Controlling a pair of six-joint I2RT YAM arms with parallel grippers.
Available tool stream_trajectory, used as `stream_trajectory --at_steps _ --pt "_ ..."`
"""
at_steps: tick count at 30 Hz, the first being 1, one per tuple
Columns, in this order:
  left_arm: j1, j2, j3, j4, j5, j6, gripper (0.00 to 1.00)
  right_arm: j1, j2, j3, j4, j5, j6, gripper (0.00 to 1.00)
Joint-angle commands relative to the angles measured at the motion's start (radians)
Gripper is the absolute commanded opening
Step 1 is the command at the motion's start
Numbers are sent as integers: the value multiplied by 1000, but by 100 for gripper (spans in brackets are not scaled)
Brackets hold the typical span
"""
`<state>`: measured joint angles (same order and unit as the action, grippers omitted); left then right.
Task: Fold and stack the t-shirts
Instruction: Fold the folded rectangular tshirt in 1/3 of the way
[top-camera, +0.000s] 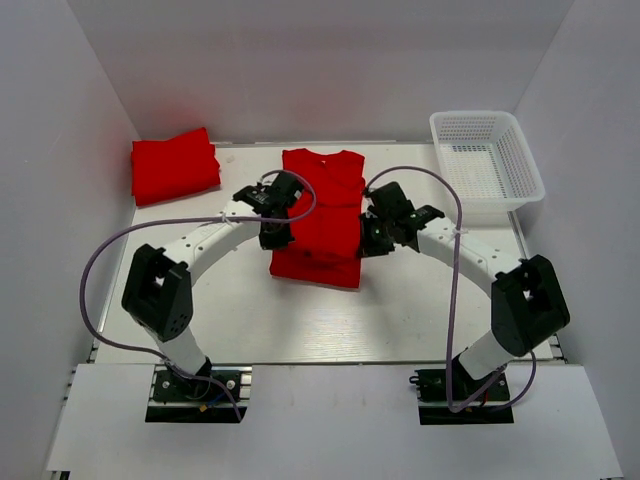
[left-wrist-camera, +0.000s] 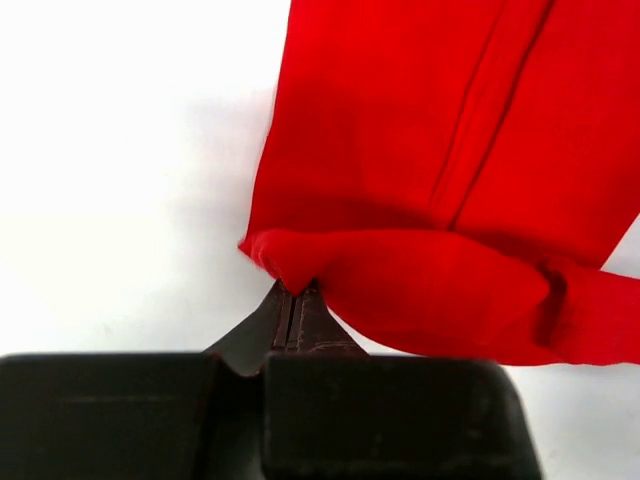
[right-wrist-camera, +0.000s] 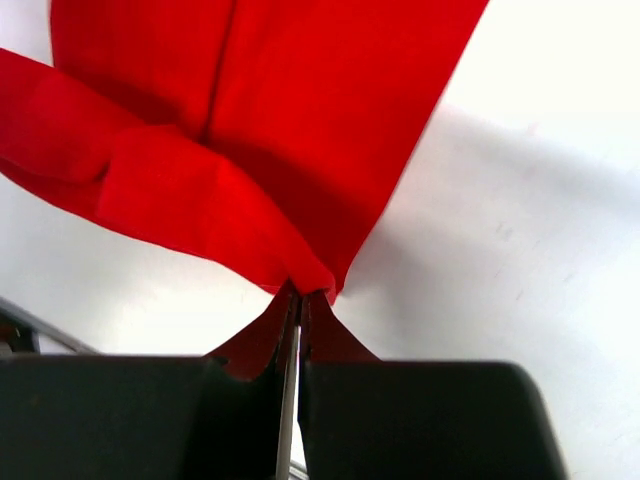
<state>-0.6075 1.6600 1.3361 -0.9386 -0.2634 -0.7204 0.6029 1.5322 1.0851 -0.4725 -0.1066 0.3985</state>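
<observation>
White flat worktop (top-camera: 300, 320) is seen carrying everything in the overhead view. At its centre a bright red soft-fabric t-shirt (top-camera: 322, 195) is laid lengthwise, with the collar towards 12 o'clock and the hem towards 6 o'clock. Its sides have been turned in, so a narrow strip is presented rather than a full shirt outline. The near part appears doubled over and slightly raised. A white plastic mesh basket (top-camera: 470, 116) is placed at 2 o'clock, well apart from the cloth, and nothing can be made out inside it. At 10 o'clock a second red t-shirt (top-camera: 175, 167) is set down as a compact folded rectangle, well apart from the centre one.

The left fingers (left-wrist-camera: 285, 312) are pressed together on the strip's edge at about 7 o'clock, where a bunched fold of red cloth is pinched at their tips in the left wrist view. The right fingers (right-wrist-camera: 283, 318) are clamped in the same way on the opposite edge at about 5 o'clock.

One shirt is judged finished. On the centre shirt the lengthwise folds are judged done, and the crosswise fold is taken to be the step in hand. That fold is left to be completed by bringing the held end towards the collar. The folded shirt is then to be placed on the one at 10 o'clock. No stack has been formed yet, and no further shirts are visible.
</observation>
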Motion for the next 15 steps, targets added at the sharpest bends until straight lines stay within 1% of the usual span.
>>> stream_trajectory --at_steps 1,3,4,9,15 --pt "34 52 113 24 -59 71 0 -41 42 108 -6 5 -58 0" --pt "47 84 146 35 -59 93 0 -58 84 136 -2 -11 -64 0" --pt "61 119 178 35 -59 110 0 -71 98 177 -3 -16 -73 0" --pt "109 216 287 55 -39 110 0 -109 178 249 -5 -34 -93 0" --pt "163 279 333 121 12 154 0 -153 247 328 -2 -68 -115 0"
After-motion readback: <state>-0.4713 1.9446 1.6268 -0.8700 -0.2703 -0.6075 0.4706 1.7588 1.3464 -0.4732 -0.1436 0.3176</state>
